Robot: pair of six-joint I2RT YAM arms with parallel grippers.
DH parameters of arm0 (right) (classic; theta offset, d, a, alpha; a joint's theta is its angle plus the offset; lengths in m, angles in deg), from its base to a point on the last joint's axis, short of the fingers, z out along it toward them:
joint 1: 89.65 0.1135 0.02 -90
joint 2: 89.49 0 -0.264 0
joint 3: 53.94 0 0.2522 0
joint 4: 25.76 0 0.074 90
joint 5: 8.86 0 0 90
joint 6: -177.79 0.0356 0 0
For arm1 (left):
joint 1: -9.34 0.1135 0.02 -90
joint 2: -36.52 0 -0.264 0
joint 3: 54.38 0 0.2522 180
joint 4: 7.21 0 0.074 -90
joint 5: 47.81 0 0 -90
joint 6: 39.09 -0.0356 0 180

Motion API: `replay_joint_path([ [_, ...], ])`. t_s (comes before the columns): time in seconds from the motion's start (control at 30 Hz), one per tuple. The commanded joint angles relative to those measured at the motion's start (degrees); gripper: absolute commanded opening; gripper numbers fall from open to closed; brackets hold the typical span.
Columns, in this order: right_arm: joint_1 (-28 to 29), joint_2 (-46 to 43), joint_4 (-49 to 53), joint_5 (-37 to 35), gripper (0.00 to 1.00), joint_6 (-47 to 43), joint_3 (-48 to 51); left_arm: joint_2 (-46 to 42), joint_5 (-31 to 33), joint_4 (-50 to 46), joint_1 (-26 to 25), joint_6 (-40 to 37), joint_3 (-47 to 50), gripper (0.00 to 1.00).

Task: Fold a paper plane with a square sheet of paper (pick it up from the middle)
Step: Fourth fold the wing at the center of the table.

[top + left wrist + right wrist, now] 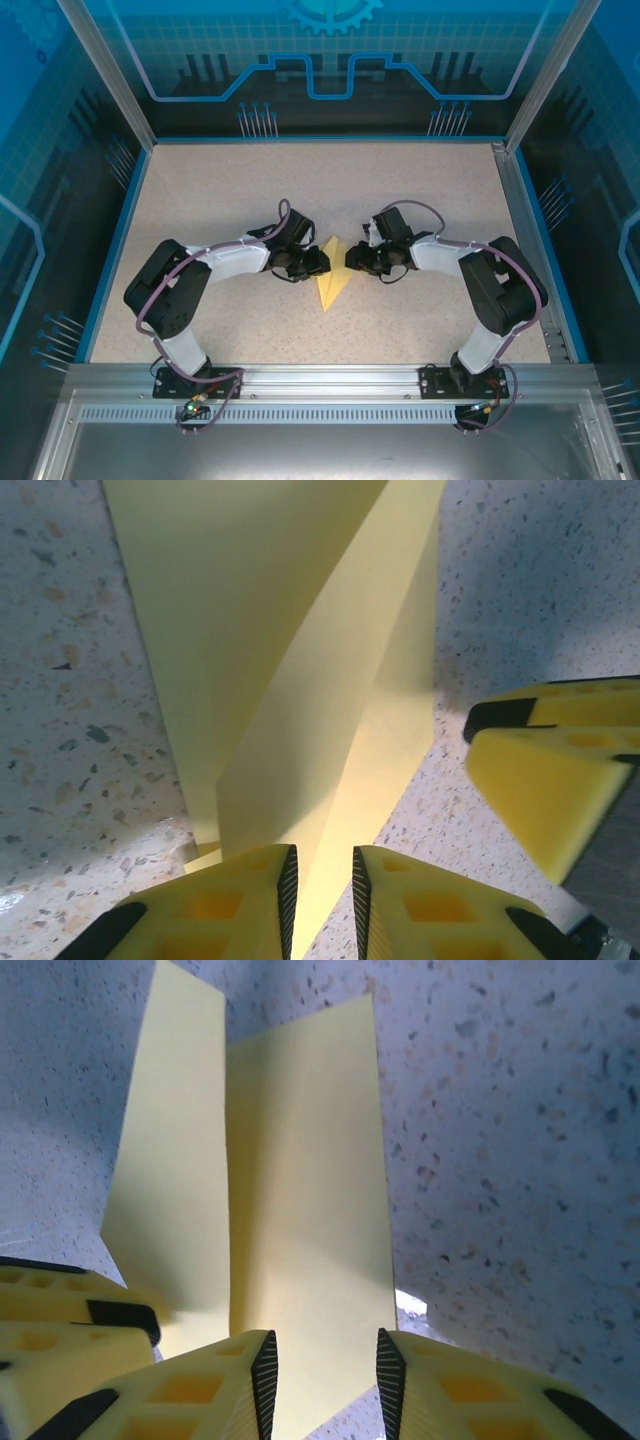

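On my left, the left gripper (pixel 318 263) is down at the table (pixel 200 190), reaching inward to the middle. In its wrist view the jaws stand narrow, with a raised fold of the paper (pixel 300 700) running straight between the pads. I cannot tell whether they are pinching it or only bracketing it, since the contact itself is cut off at the bottom of the picture. I judge the narrow gap is there to catch the centre ridge without crushing the layers.

Between the two grippers, just ahead of both sets of fingertips, the paper is a slim pointed shape lying on the table. One flap slants up and over towards the right gripper's fingers (pixel 540 790). It looks part-way to a plane to me, with creases in but wings not set.

On my right, the right gripper (pixel 352 260) faces the left one from the opposite side, jaws somewhat wider. A long upright panel of paper runs down into its gap. Whether the pads are touching it I cannot make out. I think the two arms meet head-on so one can steady while the other creases. From above, the wrists hide the fingertips and the paper's sides.
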Motion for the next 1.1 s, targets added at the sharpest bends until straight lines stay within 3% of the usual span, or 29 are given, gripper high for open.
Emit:
replay_joint_path([
  [0.0, -0.4, 2.2, 0.5, -0.3, 0.35, -0.9, -1.2, 0.9, 0.8, -1.9, -0.3, -1.3, -0.8, 0.25],
  [0.7, 1.6, 4.1, -3.7, 5.7, 0.33, 1.9, -3.2, 4.3, 0.8, -0.3, -0.5, -0.9, 0.1, 0.23],
  [1.07, 0.4, 2.6, 6.1, -2.2, 0.34, -3.1, -6.4, 3.8, 1.3, -0.2, -0.6, -0.8, 0.6, 0.22],
])
